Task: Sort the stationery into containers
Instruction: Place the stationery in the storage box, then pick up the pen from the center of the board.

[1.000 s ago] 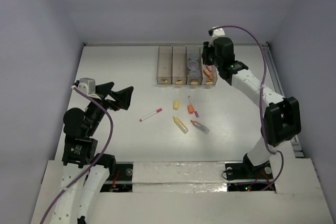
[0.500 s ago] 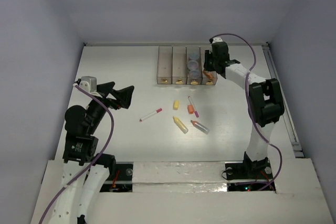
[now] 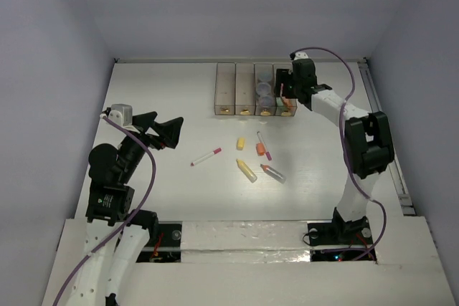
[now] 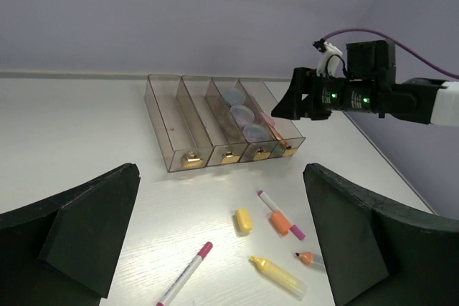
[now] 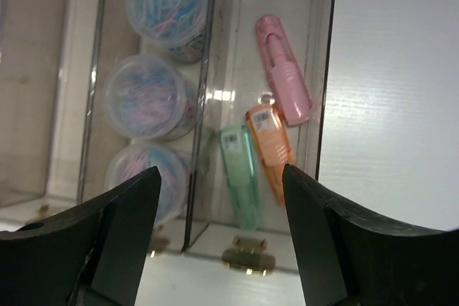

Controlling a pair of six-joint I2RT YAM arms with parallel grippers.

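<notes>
The four joined containers (image 3: 226,89) stand at the back of the table. The third holds three round clear tubs of small pink and blue bits. The rightmost holds a pink marker (image 5: 283,69), an orange one (image 5: 270,148) and a green one (image 5: 239,166). My right gripper (image 3: 285,88) hovers open and empty over that bin. Loose on the table lie a pink-capped white pen (image 3: 206,156), a small yellow piece (image 3: 241,143), a small orange block, a white pen with a pink-purple end (image 3: 263,147), a yellow marker (image 3: 247,170) and a grey marker (image 3: 273,173). My left gripper (image 3: 162,132) is open and empty, left of them.
The two left bins look empty in the left wrist view (image 4: 172,116). A rail (image 3: 384,127) runs along the table's right edge. Walls close in the back and both sides.
The right arm's elbow has swung in and its gripper has opened and come down over the rightmost bin. The left arm has barely moved. The loose pieces lie as before.
</notes>
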